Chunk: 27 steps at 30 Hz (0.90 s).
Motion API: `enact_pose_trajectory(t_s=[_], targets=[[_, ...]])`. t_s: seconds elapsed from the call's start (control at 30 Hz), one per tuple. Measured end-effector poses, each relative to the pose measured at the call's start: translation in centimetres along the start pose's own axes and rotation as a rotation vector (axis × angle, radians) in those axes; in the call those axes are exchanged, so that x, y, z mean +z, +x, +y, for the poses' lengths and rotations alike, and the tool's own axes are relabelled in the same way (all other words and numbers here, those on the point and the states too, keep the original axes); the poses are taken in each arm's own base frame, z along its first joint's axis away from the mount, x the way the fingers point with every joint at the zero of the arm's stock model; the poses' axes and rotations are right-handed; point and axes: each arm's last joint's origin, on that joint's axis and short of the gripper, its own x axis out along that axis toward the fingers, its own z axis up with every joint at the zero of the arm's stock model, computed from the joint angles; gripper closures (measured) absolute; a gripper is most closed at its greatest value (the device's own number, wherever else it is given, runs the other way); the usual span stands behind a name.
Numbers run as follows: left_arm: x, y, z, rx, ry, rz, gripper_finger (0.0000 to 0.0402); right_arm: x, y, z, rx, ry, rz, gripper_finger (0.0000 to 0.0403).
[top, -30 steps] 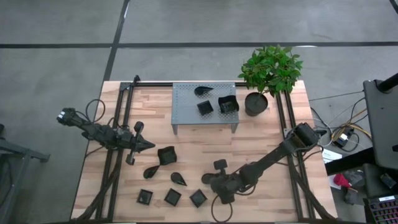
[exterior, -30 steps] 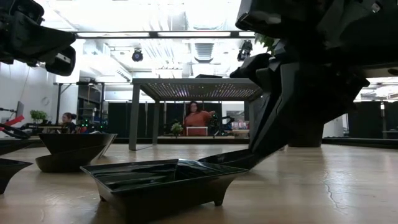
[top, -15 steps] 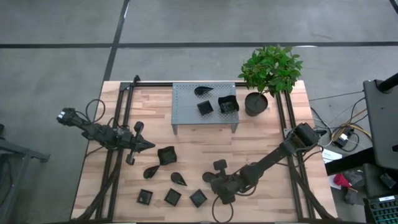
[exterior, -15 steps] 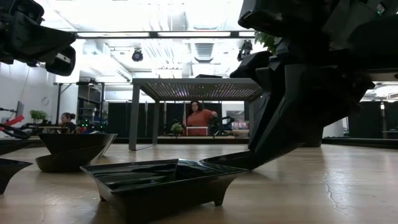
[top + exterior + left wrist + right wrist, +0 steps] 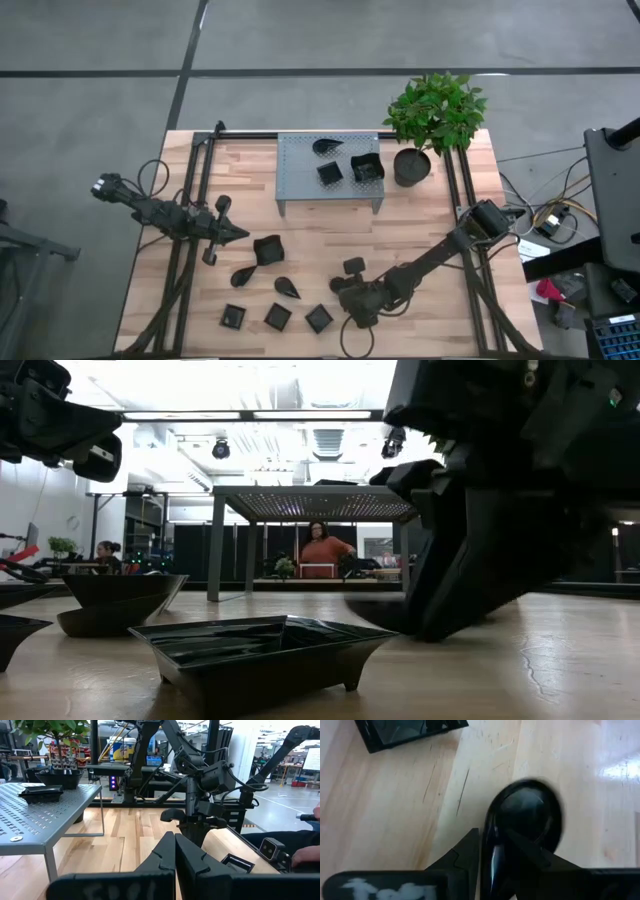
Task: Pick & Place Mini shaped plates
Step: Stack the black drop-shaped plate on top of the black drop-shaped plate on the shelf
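Note:
Several small black plates lie on the wooden table near its front: a wavy-edged square (image 5: 268, 250), two teardrops (image 5: 243, 274) (image 5: 288, 288) and three little squares (image 5: 233, 316) (image 5: 278, 317) (image 5: 318, 318). Three more rest on the grey perforated stand (image 5: 300, 185). My right gripper (image 5: 336, 288) is low over the table beside the squares, slightly open about a teardrop plate (image 5: 526, 817). My left gripper (image 5: 243, 234) is shut on nothing and hangs above the table's left part, just left of the wavy plate. My right gripper stands loosely about the teardrop plate's rim (image 5: 489, 837), one finger (image 5: 532, 857) reaching into the hollow and one (image 5: 465, 852) outside. The fingers come slanting down from the table's right. The plate juts out past the fingertips, close over the wood; whether it touches the table I cannot tell.
A potted plant in a round black pot (image 5: 411, 167) stands right of the stand. Black frame rails run along both table sides (image 5: 185, 260) (image 5: 480, 280). A little square plate (image 5: 260, 655) sits near the front edge. People show in the room beyond.
My right gripper has tipped and sunk a little over the same spot, opening slightly. The teardrop plate in it, which lay slanted with its far end low on the wood, has come up off that end and now shows blurred.

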Motion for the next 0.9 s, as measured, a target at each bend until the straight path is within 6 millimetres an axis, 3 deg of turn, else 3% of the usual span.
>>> enact_pose_trajectory(t_s=[0.67,0.9], targets=[[0.0,0.0,0.0,0.000,0.000,0.000,0.0401,0.3,-0.3,-0.1,-0.024,-0.024,-0.007,0.0391],[0.0,0.0,0.0,0.000,0.000,0.000,0.0401,1.7,-1.2,-0.4,-0.080,-0.085,-0.019,0.0394]])
